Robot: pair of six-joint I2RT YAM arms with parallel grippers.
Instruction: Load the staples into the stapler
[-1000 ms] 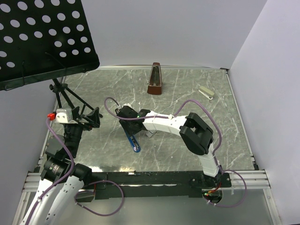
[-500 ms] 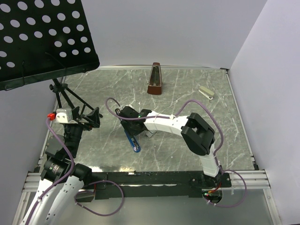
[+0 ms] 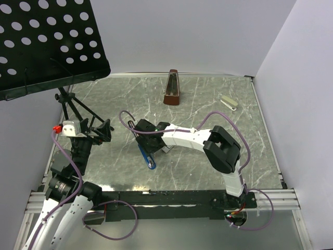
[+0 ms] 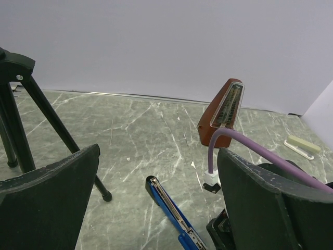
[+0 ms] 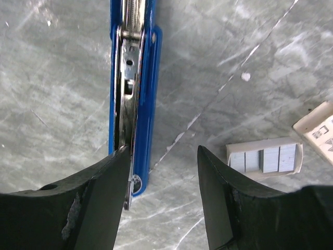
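Staples (image 5: 264, 159) are noted on the surface (image 5: 62, 104) near the opened stapler (image 5: 148, 78); judged light and brittle, best pinched along the long sides. Right tool (image 5: 162, 156) part-spread, empty; left tool (image 4: 158, 151) wide, empty

stapler (image 5: 149, 78) — top end out of frame | staples box (image 5: 319, 130) — clipped by right edge

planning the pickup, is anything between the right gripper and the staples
Nothing visible. The staples lie uncovered on the table beside the open right gripper; the blue stapler lies at its other side.
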